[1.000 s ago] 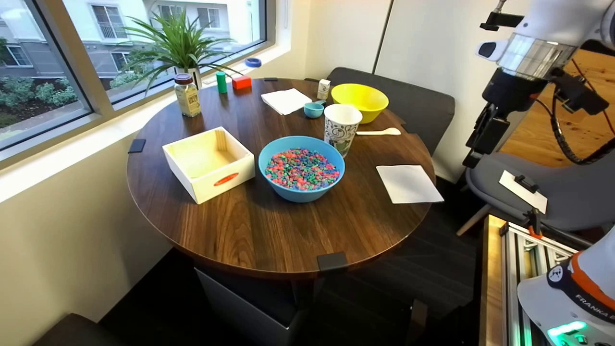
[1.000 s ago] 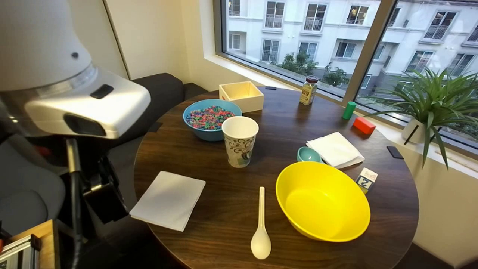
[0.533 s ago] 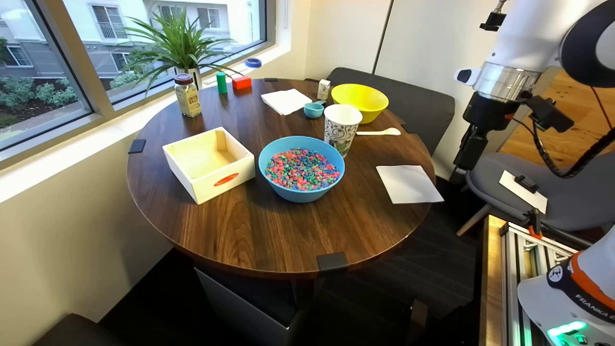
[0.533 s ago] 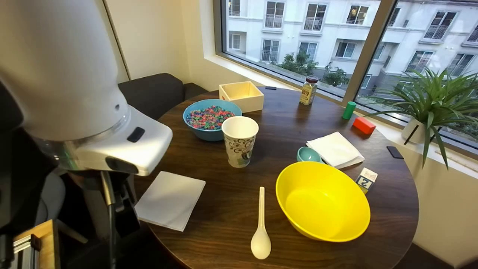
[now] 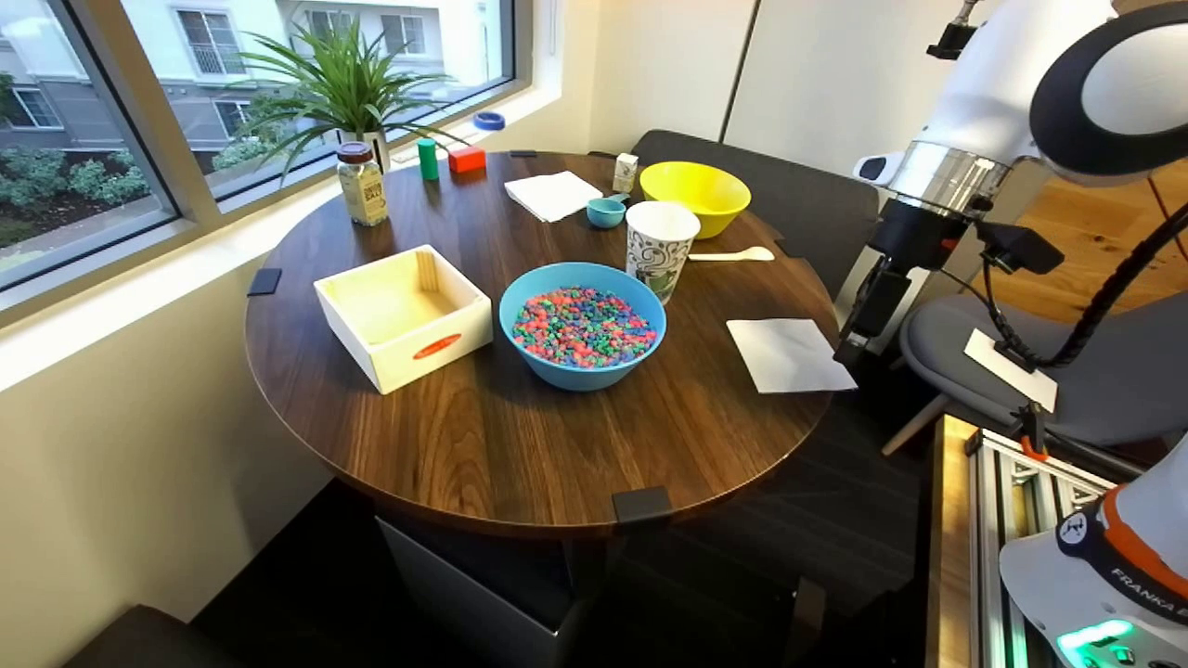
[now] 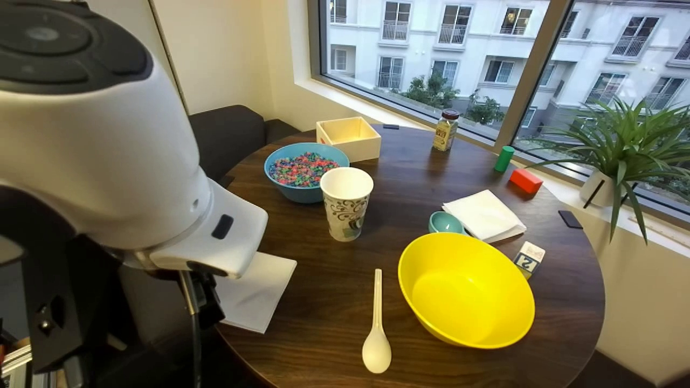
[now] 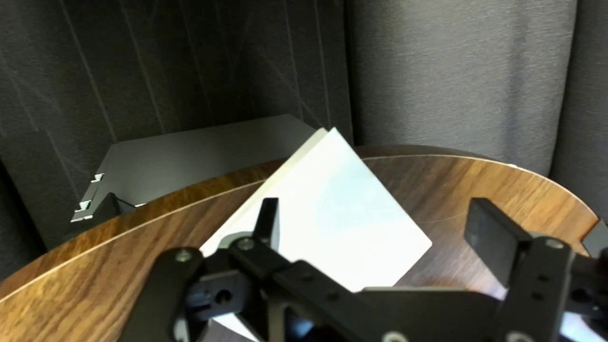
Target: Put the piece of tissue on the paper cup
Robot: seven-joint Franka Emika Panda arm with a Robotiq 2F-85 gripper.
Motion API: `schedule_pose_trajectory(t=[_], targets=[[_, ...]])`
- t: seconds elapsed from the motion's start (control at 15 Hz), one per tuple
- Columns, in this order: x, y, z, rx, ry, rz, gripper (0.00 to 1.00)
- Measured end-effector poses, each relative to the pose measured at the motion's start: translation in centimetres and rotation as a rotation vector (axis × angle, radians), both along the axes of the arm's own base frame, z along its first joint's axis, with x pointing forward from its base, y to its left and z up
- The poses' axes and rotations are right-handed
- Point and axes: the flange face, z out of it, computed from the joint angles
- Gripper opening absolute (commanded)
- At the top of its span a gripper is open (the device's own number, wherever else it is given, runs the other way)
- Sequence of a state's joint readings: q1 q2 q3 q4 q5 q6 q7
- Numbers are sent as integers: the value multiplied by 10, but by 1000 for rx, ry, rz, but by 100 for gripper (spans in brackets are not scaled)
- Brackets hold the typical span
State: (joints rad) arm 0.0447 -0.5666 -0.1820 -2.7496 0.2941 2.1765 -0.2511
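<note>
The piece of tissue (image 5: pixel 791 355), a flat white square, lies at the table's edge. It also shows in an exterior view (image 6: pixel 257 291), partly hidden by the arm, and in the wrist view (image 7: pixel 342 209). The paper cup (image 5: pixel 657 249), whitish with swirl print, stands upright beside the blue bowl, also in an exterior view (image 6: pixel 346 209); it is out of the wrist view. My gripper (image 7: pixel 373 209) is open and empty, its fingers apart over the tissue, one in front of it and one past its corner. In an exterior view the gripper (image 5: pixel 850 347) hovers by the tissue's outer side.
A blue bowl (image 5: pixel 583 373) of colored beads and a wooden box (image 5: pixel 408 343) stand near the cup. A white spoon (image 6: pixel 377 345), yellow bowl (image 6: pixel 463 302), small green cup (image 6: pixel 445 222) and another white sheet (image 6: pixel 485 215) lie farther along the table (image 5: pixel 520 445).
The arm and gripper have moved in from the side and down toward the tissue, now covering part of it in an exterior view. The tissue and cup have not moved.
</note>
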Motion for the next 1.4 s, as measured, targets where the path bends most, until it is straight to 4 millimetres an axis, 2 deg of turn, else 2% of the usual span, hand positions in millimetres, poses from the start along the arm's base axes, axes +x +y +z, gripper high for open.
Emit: schedule_pose_trajectory(t=[0.47,0.8,1.33,1.4], targets=[[1,-9,-16,59,51,-77,100],[-9,-15,-22,78,146,-144,100],[-11,-23,-37,88,203,-160,100],[-11,-24,-40,90,209,-159,98]])
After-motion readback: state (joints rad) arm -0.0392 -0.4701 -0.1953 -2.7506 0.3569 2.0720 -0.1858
